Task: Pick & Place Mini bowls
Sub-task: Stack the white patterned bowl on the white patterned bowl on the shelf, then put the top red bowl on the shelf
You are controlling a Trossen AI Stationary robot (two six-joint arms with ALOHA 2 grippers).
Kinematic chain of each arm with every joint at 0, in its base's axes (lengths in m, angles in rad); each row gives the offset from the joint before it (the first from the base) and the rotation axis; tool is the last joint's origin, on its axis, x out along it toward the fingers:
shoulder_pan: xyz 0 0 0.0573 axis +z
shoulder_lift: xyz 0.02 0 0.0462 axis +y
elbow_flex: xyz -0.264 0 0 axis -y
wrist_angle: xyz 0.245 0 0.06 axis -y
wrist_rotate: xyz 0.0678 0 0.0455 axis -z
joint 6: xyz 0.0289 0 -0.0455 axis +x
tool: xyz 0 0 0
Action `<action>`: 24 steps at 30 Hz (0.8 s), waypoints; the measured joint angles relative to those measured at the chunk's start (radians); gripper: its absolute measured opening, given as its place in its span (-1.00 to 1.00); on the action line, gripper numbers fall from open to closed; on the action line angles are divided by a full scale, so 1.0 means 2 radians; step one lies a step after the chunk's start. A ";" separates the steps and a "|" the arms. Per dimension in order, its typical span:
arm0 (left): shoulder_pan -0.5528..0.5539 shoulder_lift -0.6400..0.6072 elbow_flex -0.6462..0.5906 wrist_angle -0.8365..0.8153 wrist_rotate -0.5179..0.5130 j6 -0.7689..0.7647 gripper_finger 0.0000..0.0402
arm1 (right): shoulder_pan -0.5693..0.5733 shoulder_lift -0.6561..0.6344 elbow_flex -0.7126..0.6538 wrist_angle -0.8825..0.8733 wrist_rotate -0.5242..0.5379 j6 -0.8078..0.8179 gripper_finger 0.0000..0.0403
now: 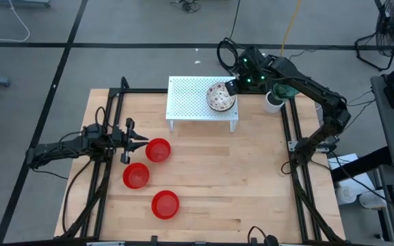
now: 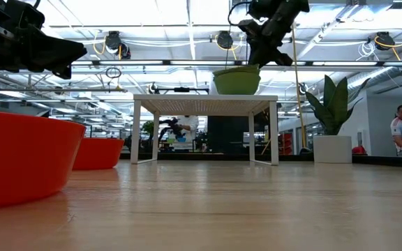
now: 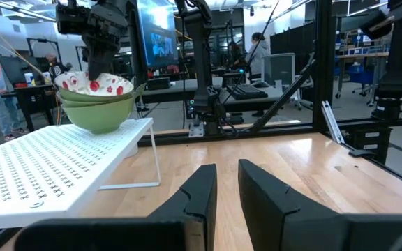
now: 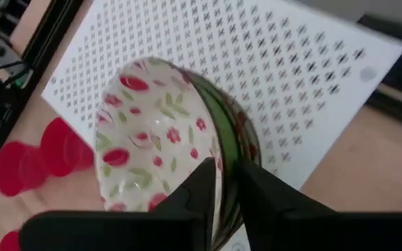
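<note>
A stack of white mini bowls with red flowers and green outsides (image 1: 219, 97) rests by its base on the right part of a white perforated shelf (image 1: 187, 99). My right gripper (image 4: 227, 171) comes slanting down from the far right, open a little, with one finger inside the top bowl and one outside its rim. Three red mini bowls (image 1: 158, 150) (image 1: 136, 175) (image 1: 165, 204) sit on the wooden table at the left. My left gripper (image 1: 139, 140) waits level beside the farthest red bowl, slightly open, with nothing between its fingers (image 3: 208, 188). My right gripper has its fingers astride the top bowl's rim (image 4: 223, 150) on the side toward the table's far right, slanting down from above. The bowl sits nested in the stack on the shelf. I cannot tell whether the fingers touch the rim.
A white cup with a green plant (image 1: 273, 101) stands just right of the shelf, under my right arm. Black frame rails (image 1: 289, 143) run along the table's left and right sides. The table's middle and near right (image 1: 238, 184) are bare wood.
</note>
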 joint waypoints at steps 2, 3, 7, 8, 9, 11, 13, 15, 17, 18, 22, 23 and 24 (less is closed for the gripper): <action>0.000 0.000 0.000 0.000 0.000 0.000 -0.68 | 0.000 -0.002 0.000 0.014 0.019 -0.006 -0.72; 0.000 0.000 0.000 0.000 0.000 0.000 -0.68 | 0.000 -0.004 0.000 0.023 0.024 -0.010 -0.71; 0.000 0.000 0.000 0.000 0.000 0.000 -0.68 | 0.000 -0.008 0.000 0.053 0.026 -0.014 -0.65; 0.000 0.000 0.000 0.000 0.000 0.000 -0.68 | 0.000 -0.009 0.000 0.059 0.026 -0.015 -0.64; 0.000 0.000 0.000 0.000 0.000 0.000 -0.68 | 0.000 -0.010 0.000 0.063 0.026 -0.017 -0.63; 0.000 0.000 0.000 0.000 0.000 0.000 -0.68 | 0.001 -0.011 0.000 0.082 0.026 -0.024 -0.63; 0.000 0.000 0.000 0.000 0.000 0.000 -0.68 | 0.003 -0.011 0.000 0.097 0.025 -0.030 -0.63; 0.000 0.000 0.000 0.000 0.000 0.000 -0.68 | 0.005 -0.013 0.000 0.113 0.024 -0.042 -0.63; 0.000 0.000 0.000 0.000 0.000 0.000 -0.68 | 0.014 -0.019 0.000 0.128 0.024 -0.060 -0.63; 0.000 0.000 0.000 0.000 0.000 0.000 -0.68 | 0.020 -0.022 0.000 0.139 0.022 -0.069 -0.63; 0.000 0.000 0.000 0.000 0.000 0.000 -0.68 | 0.054 -0.045 0.000 0.152 -0.006 -0.107 -0.64; 0.000 0.000 0.000 0.000 0.000 0.000 -0.68 | 0.067 -0.052 0.000 0.150 -0.011 -0.121 -0.64; 0.000 0.000 0.000 0.000 0.000 0.000 -0.68 | 0.080 -0.062 0.000 0.143 -0.015 -0.139 -0.64</action>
